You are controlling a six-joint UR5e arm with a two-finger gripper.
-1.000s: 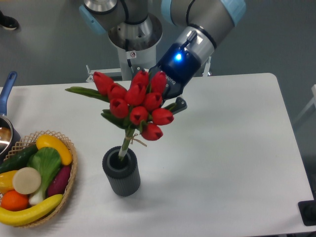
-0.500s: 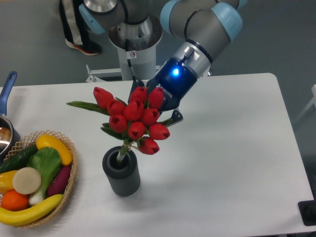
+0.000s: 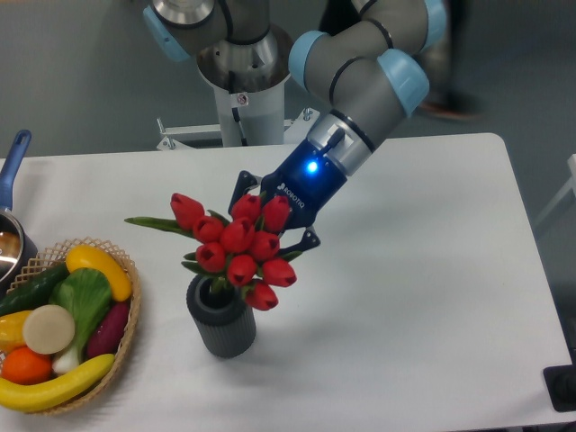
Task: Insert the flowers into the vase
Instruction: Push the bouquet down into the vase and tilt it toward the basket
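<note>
At the centre of the frame the flowers sit low over the vase, their stems running down into its round mouth, so the insertion looks nearly done, though how deep the stems reach is hidden by the rim. The bunch leans toward the upper right, probably because the gripper holds it from behind at that side: two dark fingers show at the edges of the blooms, one above and one to the right, and they appear clamped on the bunch, the contact itself being covered by the buds. Gripping high, near the heads, leaves the stems free to enter the narrow opening; letting go while the bunch is tilted could let it flop against the rim or tip the light vase. The vase stands upright on a white table, in the lower centre-left. A wicker basket of fruit and vegetables sits at the lower left, near the vase but apart from it, and a pot with a blue handle pokes in at the left edge. Behind the table are the arm's base and a grey floor.
</note>
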